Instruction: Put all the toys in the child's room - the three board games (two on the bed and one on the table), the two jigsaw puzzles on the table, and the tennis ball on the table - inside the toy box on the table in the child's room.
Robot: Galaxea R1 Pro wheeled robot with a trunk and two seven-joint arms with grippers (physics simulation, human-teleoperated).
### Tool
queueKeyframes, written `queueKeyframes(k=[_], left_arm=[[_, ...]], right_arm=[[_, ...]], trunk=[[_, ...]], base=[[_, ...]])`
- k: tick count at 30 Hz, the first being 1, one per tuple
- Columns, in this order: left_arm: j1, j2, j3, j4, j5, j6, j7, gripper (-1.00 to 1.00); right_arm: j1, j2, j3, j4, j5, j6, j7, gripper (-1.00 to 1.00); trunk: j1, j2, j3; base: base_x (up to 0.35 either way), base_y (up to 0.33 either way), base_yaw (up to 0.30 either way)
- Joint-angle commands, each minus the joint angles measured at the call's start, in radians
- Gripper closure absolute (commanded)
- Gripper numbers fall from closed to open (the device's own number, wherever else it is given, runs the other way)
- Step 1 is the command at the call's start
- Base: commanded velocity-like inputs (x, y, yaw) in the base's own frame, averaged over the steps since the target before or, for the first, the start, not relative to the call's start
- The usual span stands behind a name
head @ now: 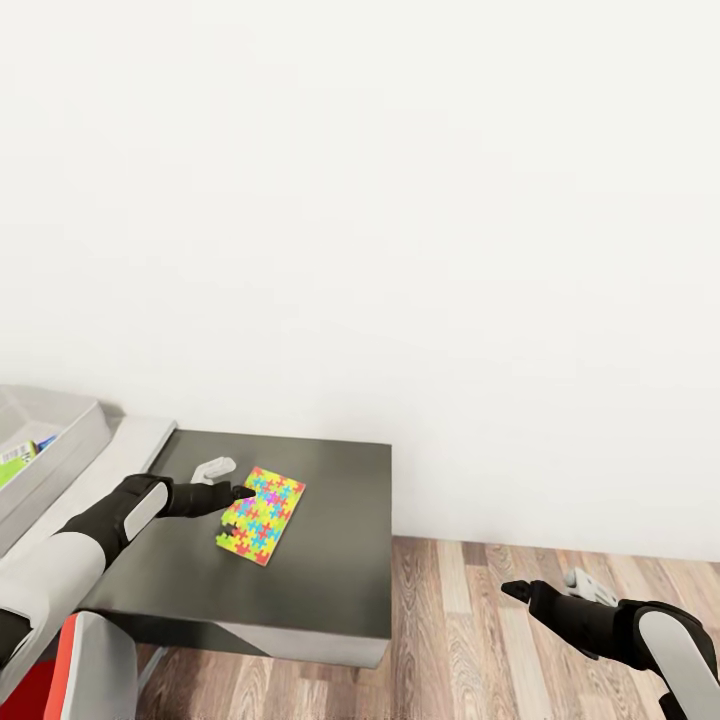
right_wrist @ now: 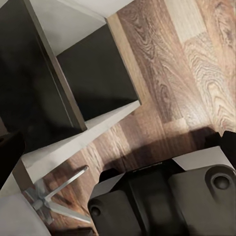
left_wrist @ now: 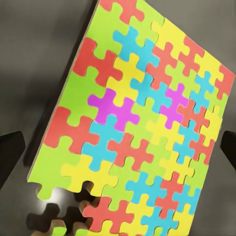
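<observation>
One puzzle is in play at this moment, and it lies flat on the dark top of the table and not in the toy box, so this toy at least has yet to be put away. At the far left of the head view the toy box sits on the pale part of the table, and a green-edged printed box shows inside it; I judge that at least one game is already stowed, though too little of the bin is visible to count more. The ball, the other puzzle and the remaining games cannot be placed from these pictures, so the overall tally stays uncertain. Moving right, the left arm reaches forward low over the table, its forearm roughly level, and the left gripper is at the puzzle's near-left edge. The left wrist view looks almost straight down on the puzzle, with the two dark fingers spread wide to either side of it, so the jaws are open and nothing is gripped yet; a few pieces are missing at one corner. Further right, the right gripper hangs low over the wood floor, well apart from the table, fingers parted and empty, the arm held idle at the side.
</observation>
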Motion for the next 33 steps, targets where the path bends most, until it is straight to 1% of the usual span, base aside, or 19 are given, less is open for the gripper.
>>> queueKeyframes(k=[1,18,33], left_arm=[[-0.001,0.001,-0.004,-0.001,0.004,0.004,-0.001,-1.00],[-0.001,0.001,-0.006,-0.001,0.004,0.004,-0.001,-1.00],[-0.001,0.001,-0.007,-0.001,0.004,0.004,-0.001,-1.00]], right_arm=[[-0.001,0.000,0.000,-0.001,-0.011,0.003,-0.010,-1.00],[0.000,-0.001,-0.004,-0.001,-0.011,0.004,-0.010,-1.00],[0.003,-0.001,-0.005,-0.001,-0.011,0.000,-0.010,-1.00]], trunk=[[0.001,-0.002,-0.004],[0.001,-0.002,-0.031],[0.001,-0.002,-0.034]], base=[[0.000,0.000,0.000],[0.000,0.000,0.000],[0.000,0.000,0.000]])
